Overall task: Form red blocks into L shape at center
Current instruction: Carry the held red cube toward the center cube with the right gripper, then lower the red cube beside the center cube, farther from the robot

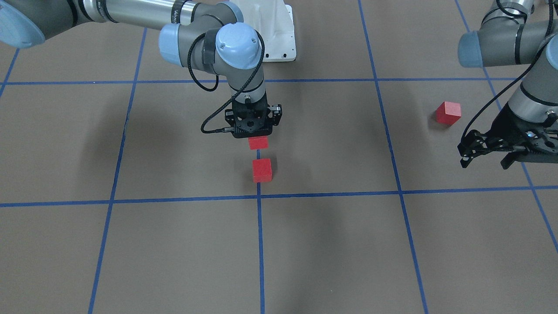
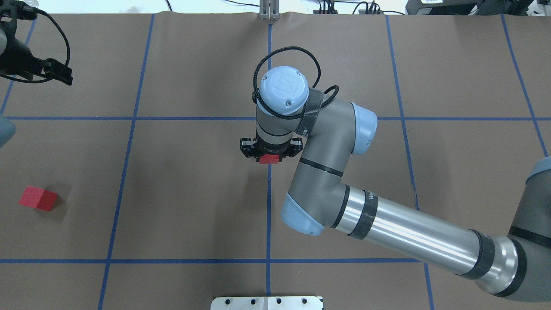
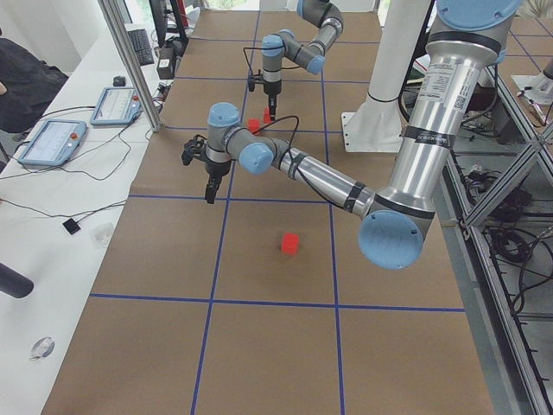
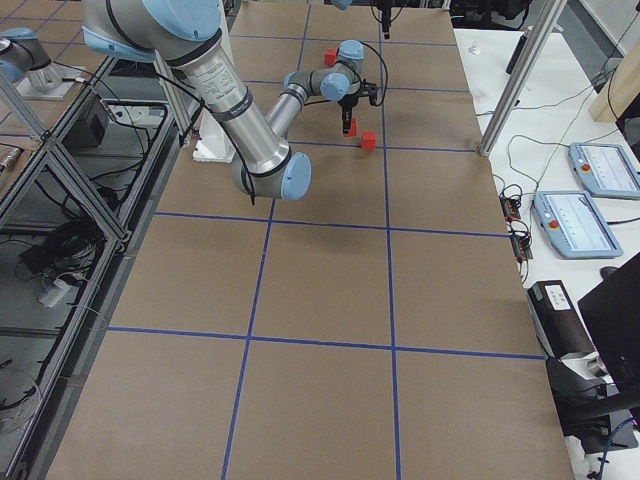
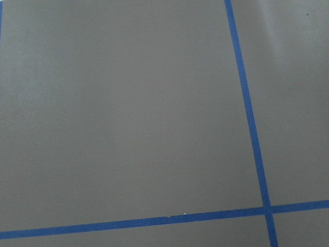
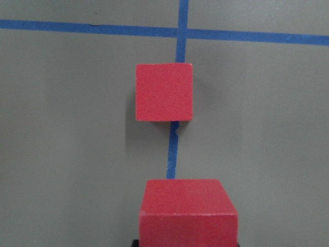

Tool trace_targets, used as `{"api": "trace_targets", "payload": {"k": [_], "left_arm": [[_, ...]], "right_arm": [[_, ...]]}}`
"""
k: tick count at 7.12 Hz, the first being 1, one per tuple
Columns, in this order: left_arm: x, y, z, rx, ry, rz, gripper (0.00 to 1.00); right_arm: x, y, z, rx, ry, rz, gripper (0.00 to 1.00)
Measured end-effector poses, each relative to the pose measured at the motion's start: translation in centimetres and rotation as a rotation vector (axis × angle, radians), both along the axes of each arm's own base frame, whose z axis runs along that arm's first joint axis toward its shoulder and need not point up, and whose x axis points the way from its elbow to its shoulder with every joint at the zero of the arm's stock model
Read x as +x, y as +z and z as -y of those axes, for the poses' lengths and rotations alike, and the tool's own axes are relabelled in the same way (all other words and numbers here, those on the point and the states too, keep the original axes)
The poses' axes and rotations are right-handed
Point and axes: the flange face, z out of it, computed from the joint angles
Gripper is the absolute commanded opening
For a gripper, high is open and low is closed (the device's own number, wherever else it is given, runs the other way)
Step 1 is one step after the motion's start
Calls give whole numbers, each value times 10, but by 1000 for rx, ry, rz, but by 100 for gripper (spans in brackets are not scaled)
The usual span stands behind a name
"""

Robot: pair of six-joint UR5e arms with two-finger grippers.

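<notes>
The first red block (image 1: 258, 142) is grasped by the right gripper (image 2: 269, 156); the fingers are closed on its two sides. In the right wrist view this block is seen very close to the camera, at the lower edge. It is held over the blue tape line (image 1: 260, 244) that runs away from the robot. Its bottom does not touch the table (image 1: 174, 139).

The second red block (image 1: 262, 170) is placed on the same tape line, flat on the brown surface. It is found between the held block and the center crossing (image 1: 259, 196), near to the crossing but not on it. A narrow strip of tape and table is seen between the two blocks, so they are apart.

The third red block (image 1: 448, 112) is left far on the robot's left side, inside another grid square, well apart from the other two.

The left gripper (image 1: 486, 162) is kept above the table near this third block, without touching it. Its fingers are spread and nothing is held between them. In the left wrist view only the brown surface and two crossing tape lines are shown.
</notes>
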Motion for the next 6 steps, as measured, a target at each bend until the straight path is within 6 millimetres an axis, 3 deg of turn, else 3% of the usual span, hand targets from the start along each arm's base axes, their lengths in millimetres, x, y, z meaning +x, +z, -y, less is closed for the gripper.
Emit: {"api": "trace_targets", "payload": {"k": [6], "left_arm": [[1,1,1,-4,-3,-1,100]], "right_arm": [[-22,15,7,22,30,-35,0]]}}
